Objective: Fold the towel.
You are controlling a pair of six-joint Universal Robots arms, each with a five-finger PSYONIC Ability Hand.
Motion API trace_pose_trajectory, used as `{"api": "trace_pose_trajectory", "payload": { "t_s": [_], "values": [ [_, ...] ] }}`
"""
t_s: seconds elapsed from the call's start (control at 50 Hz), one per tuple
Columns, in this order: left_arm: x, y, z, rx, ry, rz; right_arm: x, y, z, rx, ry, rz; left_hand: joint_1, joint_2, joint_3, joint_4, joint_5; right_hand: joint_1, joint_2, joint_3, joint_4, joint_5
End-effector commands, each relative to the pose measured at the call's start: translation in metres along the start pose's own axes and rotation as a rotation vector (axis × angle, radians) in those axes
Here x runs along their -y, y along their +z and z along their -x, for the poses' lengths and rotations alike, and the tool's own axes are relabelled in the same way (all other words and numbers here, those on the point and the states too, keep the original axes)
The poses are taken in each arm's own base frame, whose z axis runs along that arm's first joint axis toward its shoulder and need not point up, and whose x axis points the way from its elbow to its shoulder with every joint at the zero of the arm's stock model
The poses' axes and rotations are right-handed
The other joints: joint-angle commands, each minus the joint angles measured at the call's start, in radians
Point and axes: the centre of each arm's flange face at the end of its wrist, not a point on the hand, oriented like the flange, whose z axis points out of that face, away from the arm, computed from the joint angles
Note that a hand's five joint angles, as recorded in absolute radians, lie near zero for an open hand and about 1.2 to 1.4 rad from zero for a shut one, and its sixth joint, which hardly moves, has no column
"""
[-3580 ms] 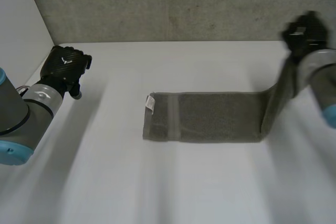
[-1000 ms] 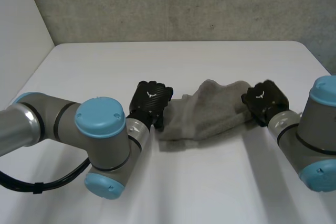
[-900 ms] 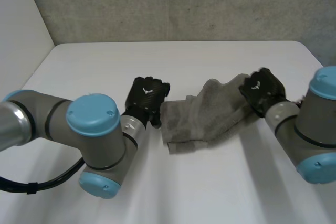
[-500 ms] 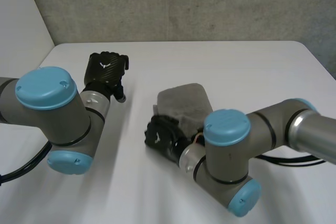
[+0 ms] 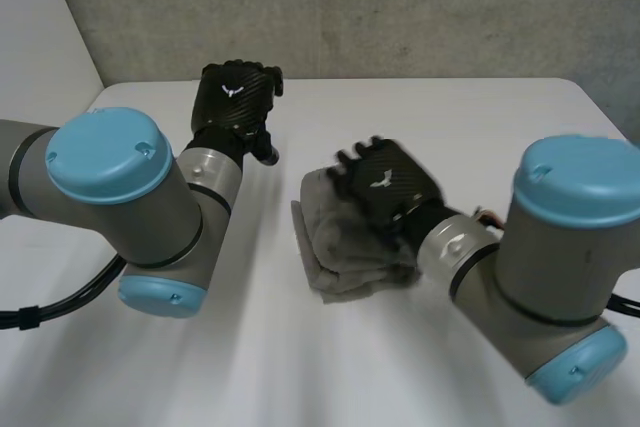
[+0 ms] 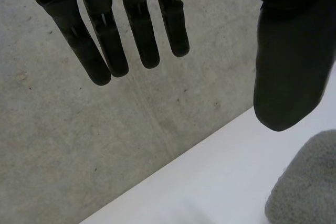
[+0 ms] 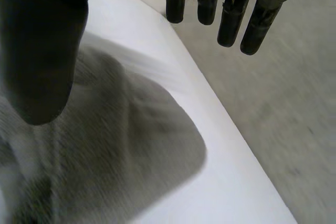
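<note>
White table (image 5: 470, 127), as I see it from the head view: a flat, matte top with a rounded far corner on the right. Lying directly on it, near the middle, is one grey towel (image 5: 332, 259), gathered into a compact, rumpled bundle of stacked layers. In my right wrist view, its rounded edge rests flat on the tabletop.

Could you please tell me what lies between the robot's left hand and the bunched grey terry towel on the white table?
Nothing lies there: in the head view, the stretch from the black left hand to the bunched grey terry towel is bare white table.
</note>
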Motion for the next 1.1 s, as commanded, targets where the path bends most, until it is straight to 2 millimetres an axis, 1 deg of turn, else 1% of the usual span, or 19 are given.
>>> {"api": "trace_pose_trajectory", "payload": {
  "t_s": [0.02, 0.14, 0.18, 0.24, 0.34, 0.4, 0.5, 0.6, 0.7, 0.78, 0.82, 0.84, 0.88, 0.92, 0.94, 0.98, 1.0, 1.04, 1.1],
  "values": [
    [-0.012, 0.003, -0.018, -0.042, -0.064, 0.013, -0.019, 0.008, -0.048, -0.151, 0.154, 0.062, -0.166, -0.161, -0.158, -0.174, -0.315, -0.059, -0.076, -0.074, -0.082, -0.06],
    [-0.023, 0.003, -0.03, -0.066, -0.079, 0.024, -0.02, 0.013, -0.055, -0.164, 0.228, 0.056, -0.207, -0.202, -0.199, -0.215, -0.357, -0.059, -0.076, -0.074, -0.082, -0.06],
    [-0.032, 0.0, -0.04, -0.088, -0.082, 0.04, -0.026, 0.018, -0.059, -0.161, 0.281, 0.069, -0.263, -0.258, -0.255, -0.27, -0.412, -0.059, -0.076, -0.074, -0.082, -0.06],
    [-0.039, -0.001, -0.043, -0.095, -0.082, 0.056, -0.03, 0.021, -0.06, -0.152, 0.311, 0.077, -0.263, -0.258, -0.255, -0.271, -0.413, -0.059, -0.076, -0.074, -0.082, -0.06],
    [-0.064, -0.008, -0.057, -0.128, -0.07, 0.118, -0.046, 0.04, -0.047, -0.053, 0.437, 0.09, -0.359, -0.354, -0.351, -0.367, -0.509, -0.059, -0.076, -0.074, -0.082, -0.06],
    [-0.07, -0.011, -0.061, -0.138, -0.067, 0.137, -0.051, 0.044, -0.043, -0.026, 0.467, 0.096, -0.389, -0.384, -0.381, -0.397, -0.539, -0.059, -0.076, -0.074, -0.082, -0.06],
    [-0.088, -0.025, -0.069, -0.164, -0.052, 0.206, -0.079, 0.058, -0.028, 0.033, 0.525, 0.161, -0.404, -0.399, -0.396, -0.412, -0.553, -0.059, -0.076, -0.074, -0.082, -0.06],
    [-0.099, -0.032, -0.07, -0.171, -0.044, 0.248, -0.085, 0.06, -0.025, 0.041, 0.524, 0.188, -0.404, -0.399, -0.396, -0.412, -0.553, -0.059, -0.076, -0.074, -0.082, -0.06],
    [-0.104, -0.037, -0.07, -0.175, -0.035, 0.27, -0.083, 0.059, -0.031, 0.033, 0.523, 0.184, -0.404, -0.399, -0.396, -0.412, -0.553, -0.059, -0.076, -0.074, -0.082, -0.06],
    [-0.098, -0.036, -0.069, -0.175, -0.036, 0.257, -0.073, 0.056, -0.038, 0.019, 0.515, 0.16, -0.404, -0.399, -0.396, -0.412, -0.553, -0.059, -0.076, -0.074, -0.082, -0.06],
    [-0.084, -0.032, -0.066, -0.166, -0.042, 0.222, -0.058, 0.052, -0.047, 0.003, 0.504, 0.125, -0.404, -0.399, -0.396, -0.412, -0.553, -0.059, -0.076, -0.074, -0.082, -0.06],
    [-0.084, -0.032, -0.066, -0.166, -0.043, 0.222, -0.058, 0.052, -0.047, 0.003, 0.504, 0.125, -0.404, -0.399, -0.396, -0.412, -0.553, -0.059, -0.076, -0.074, -0.082, -0.06],
    [-0.058, -0.028, -0.061, -0.155, -0.051, 0.172, -0.041, 0.045, -0.057, -0.018, 0.49, 0.086, -0.415, -0.411, -0.407, -0.423, -0.565, -0.059, -0.076, -0.074, -0.082, -0.06],
    [-0.044, -0.025, -0.054, -0.141, -0.056, 0.144, -0.03, 0.04, -0.065, -0.04, 0.479, 0.059, -0.418, -0.413, -0.41, -0.426, -0.568, -0.059, -0.076, -0.074, -0.082, -0.06],
    [-0.044, -0.025, -0.054, -0.141, -0.056, 0.143, -0.03, 0.04, -0.065, -0.04, 0.478, 0.058, -0.418, -0.414, -0.41, -0.426, -0.568, -0.059, -0.076, -0.074, -0.082, -0.06],
    [-0.012, -0.023, -0.042, -0.12, -0.066, 0.088, -0.008, 0.025, -0.091, -0.127, 0.464, 0.002, -0.433, -0.428, -0.425, -0.441, -0.583, -0.059, -0.076, -0.074, -0.082, -0.06],
    [-0.012, -0.023, -0.042, -0.119, -0.066, 0.087, -0.008, 0.025, -0.092, -0.128, 0.464, 0.002, -0.433, -0.428, -0.425, -0.441, -0.583, -0.059, -0.076, -0.074, -0.082, -0.06],
    [0.016, -0.021, -0.018, -0.071, -0.068, 0.053, 0.006, 0.01, -0.116, -0.236, 0.451, -0.027, -0.445, -0.44, -0.437, -0.453, -0.595, -0.059, -0.076, -0.074, -0.082, -0.06],
    [0.025, -0.02, -0.004, -0.043, -0.066, 0.054, 0.01, 0.002, -0.125, -0.29, 0.446, -0.034, -0.451, -0.446, -0.443, -0.459, -0.6, -0.059, -0.076, -0.074, -0.082, -0.06]
  ]
}}
